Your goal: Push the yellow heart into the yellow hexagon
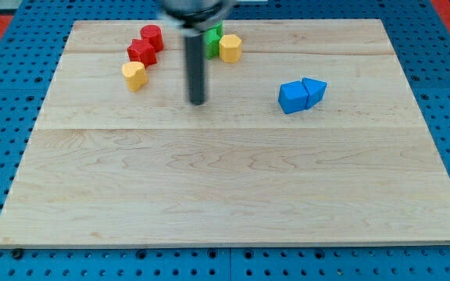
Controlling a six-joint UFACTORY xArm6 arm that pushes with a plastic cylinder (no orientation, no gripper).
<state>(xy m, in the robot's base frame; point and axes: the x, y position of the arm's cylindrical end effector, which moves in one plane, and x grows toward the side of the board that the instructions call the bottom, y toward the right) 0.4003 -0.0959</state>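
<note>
The yellow heart (134, 76) lies near the view's top left, just below a red star-like block (142, 52). The yellow hexagon (230, 48) lies near the view's top centre, touching a green block (213, 39) on its left. My tip (198, 101) rests on the board between them, to the right of and slightly below the heart, and below and left of the hexagon. It touches no block.
A red cylinder (152, 35) sits above the red star-like block. A blue cube (292, 97) and a blue triangular block (315, 90) sit together right of centre. The wooden board (233, 195) lies on a blue perforated base.
</note>
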